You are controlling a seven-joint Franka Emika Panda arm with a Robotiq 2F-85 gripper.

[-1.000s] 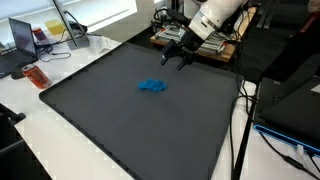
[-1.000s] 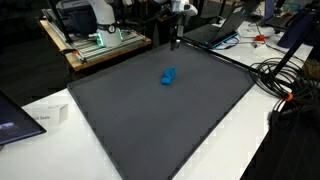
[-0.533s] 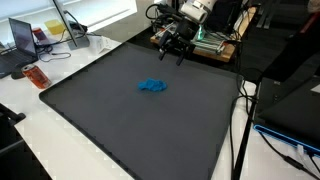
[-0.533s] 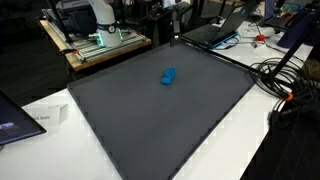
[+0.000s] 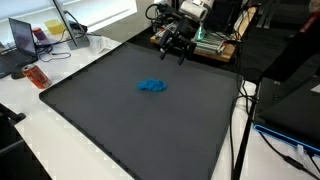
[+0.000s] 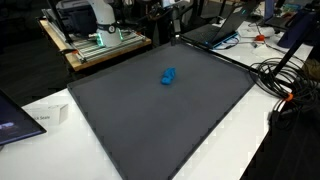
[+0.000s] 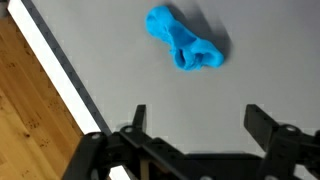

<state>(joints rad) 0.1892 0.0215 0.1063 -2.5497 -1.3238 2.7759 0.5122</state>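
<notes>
Wrist view: blue cloth [image 7: 185, 42] on mat [image 7: 150, 95]

The gripper [image 7: 195, 118], jaws wide, hangs above a blue cloth [image 7: 185, 40].

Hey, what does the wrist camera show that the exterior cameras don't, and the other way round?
Wrist view only: the gripper close up, its fingers spread open with nothing between them. Exterior views only: the robot arm, a laptop and loose cables. Both: the blue cloth lying on the dark mat, apart from the gripper.
</notes>
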